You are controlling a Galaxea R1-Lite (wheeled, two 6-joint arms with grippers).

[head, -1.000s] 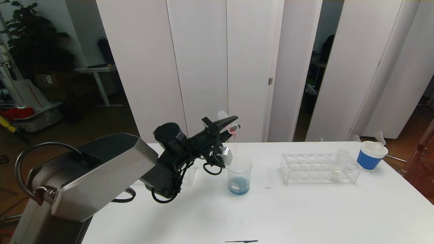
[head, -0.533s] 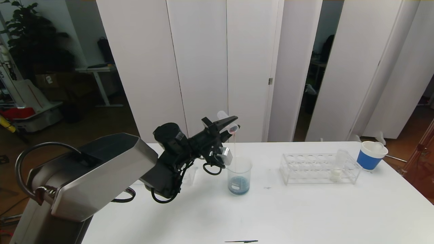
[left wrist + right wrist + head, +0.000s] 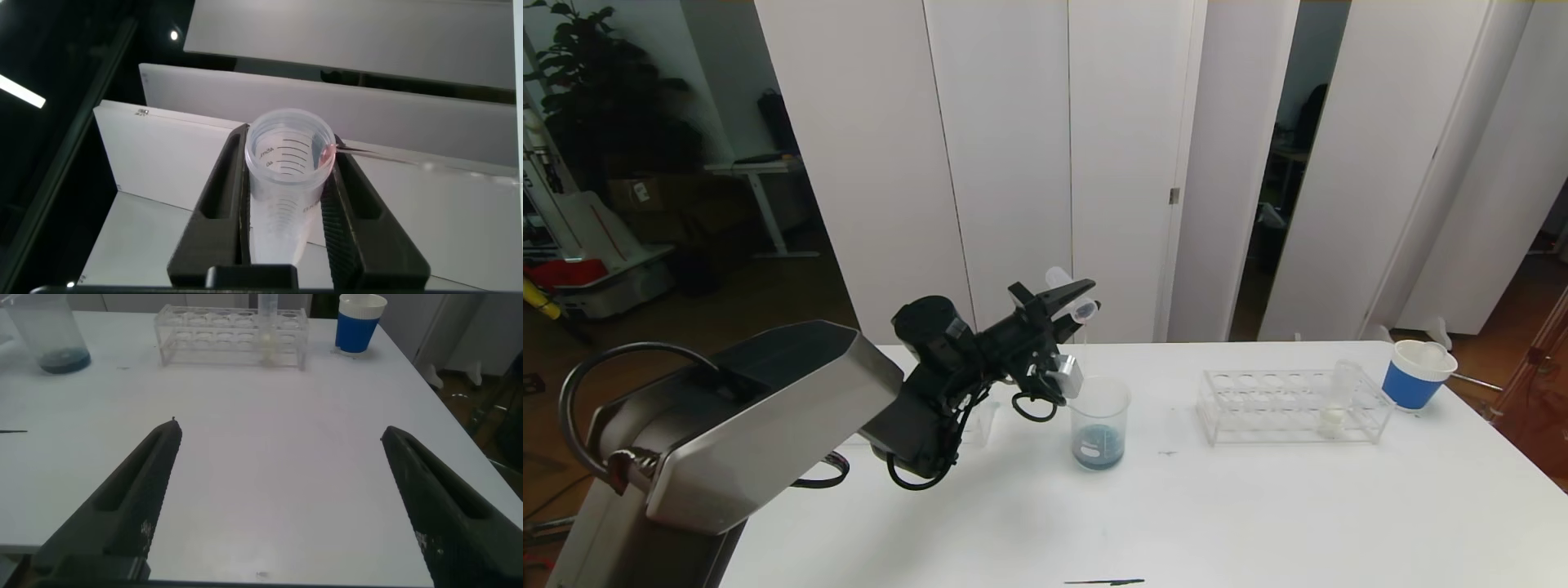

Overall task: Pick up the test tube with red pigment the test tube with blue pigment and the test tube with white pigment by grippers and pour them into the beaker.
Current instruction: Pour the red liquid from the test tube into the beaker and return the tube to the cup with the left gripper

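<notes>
Test tube (image 3: pixel 1072 297): clenched in left pincer (image 3: pixel 1076 299), long axis tipped mouth-down, nearly drained; beaker (image 3: pixel 1099 422) directly below pincer on table (image 3: pixel 1258 506); right pincer (image 3: pixel 282 498) released, parked apart.

Clear tube rack (image 3: pixel 1290 406) on white table (image 3: pixel 1258 506), blue paper cup (image 3: pixel 1415 373) just beside its far end. Short black mark (image 3: pixel 1104 582) at table's near edge.
</notes>
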